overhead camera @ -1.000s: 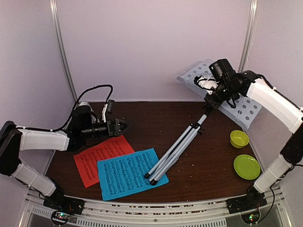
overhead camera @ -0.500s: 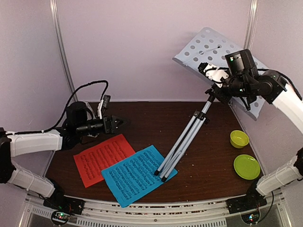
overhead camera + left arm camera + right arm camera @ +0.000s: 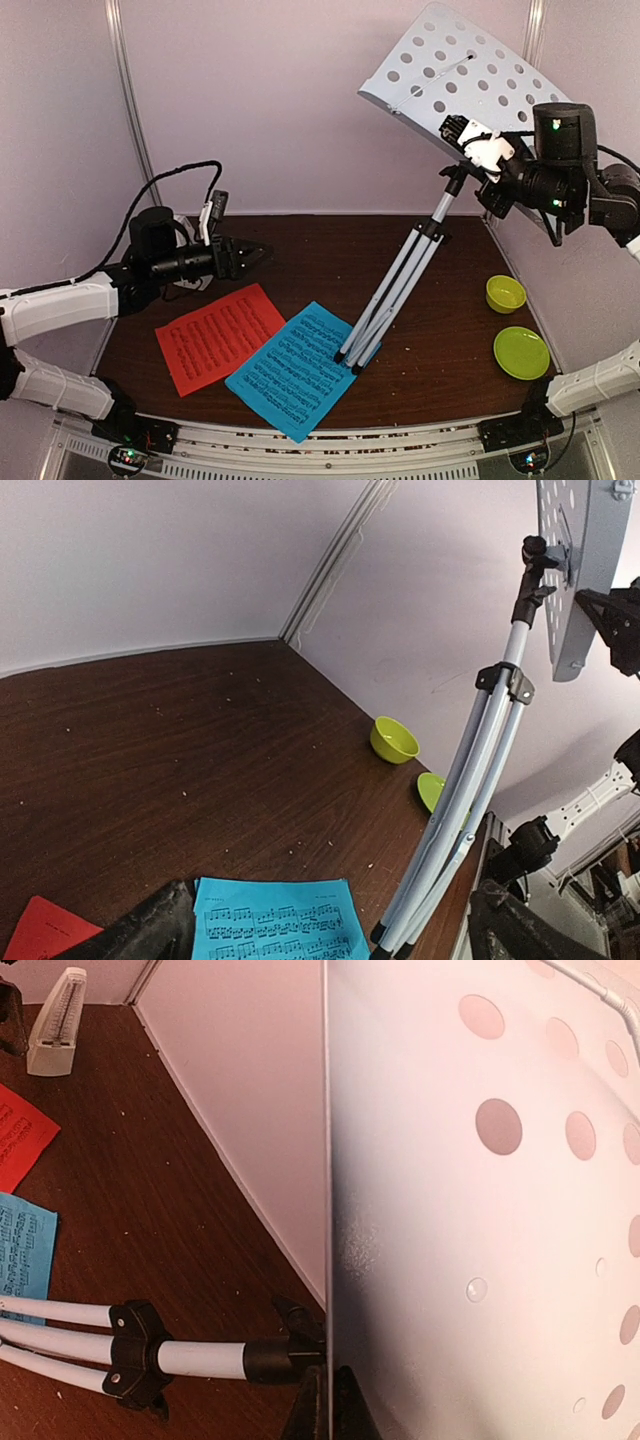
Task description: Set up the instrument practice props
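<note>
My right gripper (image 3: 497, 178) is shut on the lower edge of the white perforated music-stand desk (image 3: 450, 85) and holds it high at the back right. In the right wrist view the fingers (image 3: 312, 1412) clamp the desk's edge (image 3: 480, 1210). The folded white tripod legs (image 3: 395, 290) slant down, and their feet rest on the blue music sheet (image 3: 290, 375). The red-orange sheet (image 3: 215, 335) lies left of it. My left gripper (image 3: 255, 252) is open and empty above the table at the left. The white pyramid metronome (image 3: 58, 1020) shows clearly only in the right wrist view, in the far corner.
A yellow-green bowl (image 3: 505, 293) and a yellow-green plate (image 3: 521, 352) sit at the right side of the brown table (image 3: 320, 260). White booth walls close the back and both sides. Crumbs dot the tabletop.
My right arm has raised the desk high and swung the stand closer to upright. The tripod feet have slid to the right and turned the blue sheet with them. My left gripper has barely moved.
</note>
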Available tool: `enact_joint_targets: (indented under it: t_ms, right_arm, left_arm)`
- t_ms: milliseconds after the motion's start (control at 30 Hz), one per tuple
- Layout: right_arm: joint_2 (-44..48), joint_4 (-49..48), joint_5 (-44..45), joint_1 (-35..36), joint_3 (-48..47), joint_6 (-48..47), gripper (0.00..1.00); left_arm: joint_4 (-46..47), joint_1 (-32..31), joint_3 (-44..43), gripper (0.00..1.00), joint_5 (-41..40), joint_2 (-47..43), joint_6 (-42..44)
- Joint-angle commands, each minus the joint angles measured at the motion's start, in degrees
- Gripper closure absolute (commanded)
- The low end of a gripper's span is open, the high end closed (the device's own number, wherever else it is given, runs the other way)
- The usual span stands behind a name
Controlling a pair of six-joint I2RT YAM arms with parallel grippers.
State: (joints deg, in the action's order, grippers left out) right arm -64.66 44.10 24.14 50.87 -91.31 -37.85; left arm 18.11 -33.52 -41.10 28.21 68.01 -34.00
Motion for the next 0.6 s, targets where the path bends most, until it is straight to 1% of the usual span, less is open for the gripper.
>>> enact_joint_targets:
  t_ms: [0,167,367,567]
  right_arm:
    - [4.19,-21.31,3.63,3.02,-1.11,-4.71,1.00]
    - [3.94,-25.40,6.47,6.56,-1.52,-9.05,1.00]
    - [0.65,-30.63,12.48,11.42,-3.89,-15.89,1.00]
    - [-3.46,-38.90,20.58,15.37,-4.47,-24.02,1.00]
  left_arm:
    - [-2.50,-2.47,-2.84,0.02,-3.39,-1.85,5.28]
    - [-3.23,-6.54,-3.28,0.02,-8.40,-3.16,9.65]
    - [-8.27,-14.98,-7.07,0.02,-19.74,-1.81,17.73]
    - [-8.39,-22.27,-11.11,0.11,-28.78,1.88,20.95]
